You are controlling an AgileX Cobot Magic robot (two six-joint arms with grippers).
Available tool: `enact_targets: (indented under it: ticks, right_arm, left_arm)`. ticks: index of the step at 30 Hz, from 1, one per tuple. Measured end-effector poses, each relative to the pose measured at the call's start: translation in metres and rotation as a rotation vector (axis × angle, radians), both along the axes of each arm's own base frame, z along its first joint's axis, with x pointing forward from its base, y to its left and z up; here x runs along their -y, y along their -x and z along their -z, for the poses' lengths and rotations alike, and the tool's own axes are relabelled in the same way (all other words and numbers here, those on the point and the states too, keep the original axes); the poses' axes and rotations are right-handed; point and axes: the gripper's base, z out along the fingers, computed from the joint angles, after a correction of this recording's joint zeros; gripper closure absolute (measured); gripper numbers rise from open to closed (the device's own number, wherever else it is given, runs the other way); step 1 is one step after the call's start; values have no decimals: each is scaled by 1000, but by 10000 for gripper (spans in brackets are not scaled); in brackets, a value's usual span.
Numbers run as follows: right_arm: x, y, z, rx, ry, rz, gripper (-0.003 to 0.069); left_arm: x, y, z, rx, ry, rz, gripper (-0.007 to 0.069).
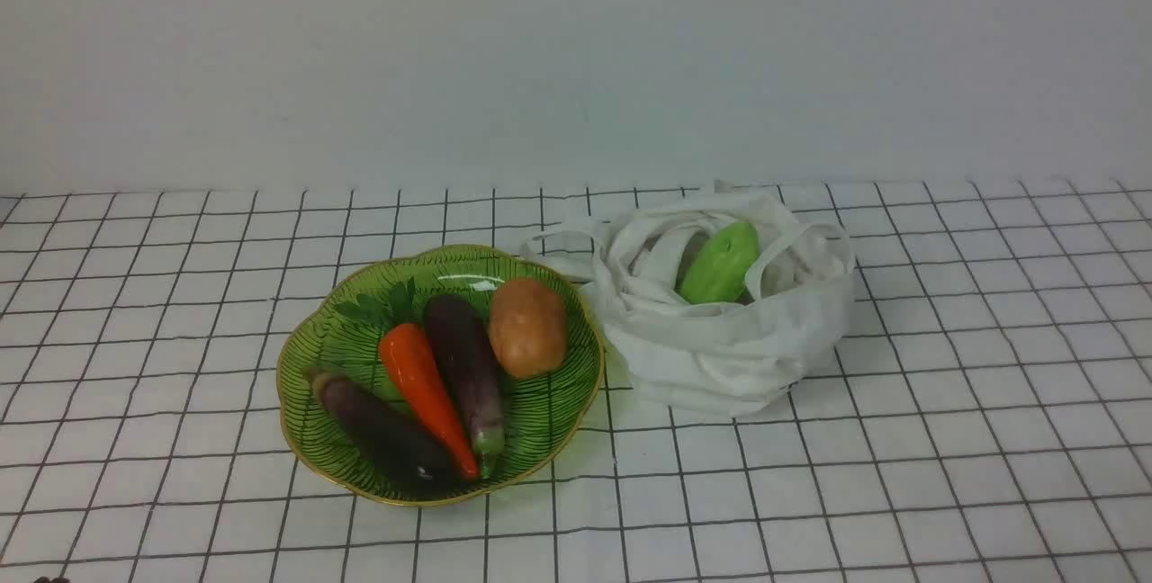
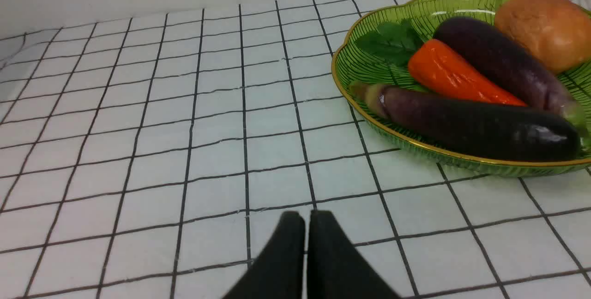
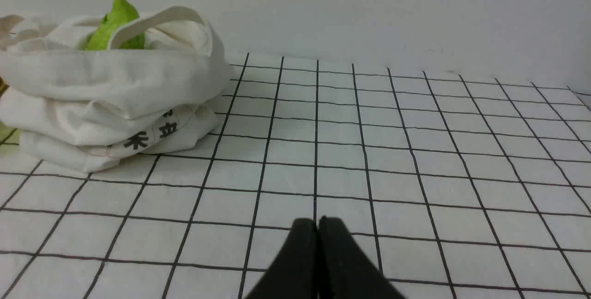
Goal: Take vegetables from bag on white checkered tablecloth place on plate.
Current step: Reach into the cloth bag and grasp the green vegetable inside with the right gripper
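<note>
The green vegetable (image 1: 720,264) is in the top of the white bag (image 1: 720,349), near the far edge of the desk (image 1: 945,475), and it looks like the one that has to go on the plate (image 1: 301,439). That plate, just beside the bag, has two eggplants (image 1: 468,358), a carrot (image 1: 423,385), a brown lump (image 1: 528,327) and some leaves on it, so I think most of the job is done. The left fingers (image 2: 307,218) and the right fingers (image 3: 318,225) are pressed together with nothing in them, so picking it up has not begun.
</note>
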Motion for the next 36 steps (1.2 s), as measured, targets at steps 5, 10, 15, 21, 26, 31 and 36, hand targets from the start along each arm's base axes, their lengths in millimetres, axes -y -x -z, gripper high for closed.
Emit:
enact_targets:
  ticks: [5,10,15,21,26,31,36]
  right_arm:
    - [0,0,0,0,0,0,673]
    - [0,0,0,0,0,0,673]
    - [0,0,0,0,0,0,673]
    - [0,0,0,0,0,0,673]
    - [0,0,0,1,0,0,673]
    - [-4,-1,-4,50,-305,11,673]
    - [-3,-2,-19,178,-951,63,673]
  left_arm:
    - [0,0,0,0,0,0,633]
    - [0,0,0,0,0,0,633]
    - [0,0,0,0,0,0,633]
    - [0,0,0,0,0,0,633]
    - [0,0,0,0,0,0,633]
    - [0,0,0,0,0,0,633]
    - [0,0,0,0,0,0,633]
